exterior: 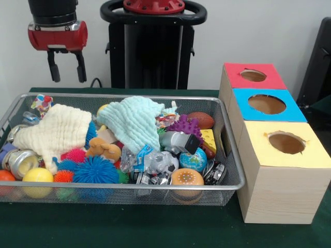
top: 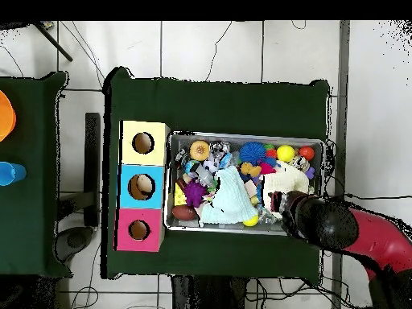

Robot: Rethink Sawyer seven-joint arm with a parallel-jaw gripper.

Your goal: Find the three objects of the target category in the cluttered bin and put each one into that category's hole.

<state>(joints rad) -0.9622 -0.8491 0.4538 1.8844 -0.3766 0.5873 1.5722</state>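
Note:
The wire mesh bin (exterior: 155, 187) lies on the green table, full of clutter; it also shows in the overhead view (top: 241, 135). One confetti patchwork piece (exterior: 42, 103) lies in its far left corner. A second scrap of the same pattern (exterior: 166, 120) peeks out beside the mint cloth. A third is hidden. The yellow-topped box's hole (exterior: 286, 142) is at the near right and also shows in the overhead view (top: 143, 142). My gripper (exterior: 66, 70) hangs open and empty above the bin's far left corner, over the cream cloth. In the overhead view the gripper (top: 291, 208) covers that corner.
A cream cloth (exterior: 57, 132) and a mint cloth (exterior: 134, 121) drape over the clutter. Spiky balls (exterior: 95, 170), a yellow ball (exterior: 37, 175), a purple spiky toy (exterior: 183, 125) and a football (exterior: 201, 120) fill the bin. The blue-topped box (exterior: 264, 103) and red-topped box (exterior: 253, 76) stand behind the yellow one.

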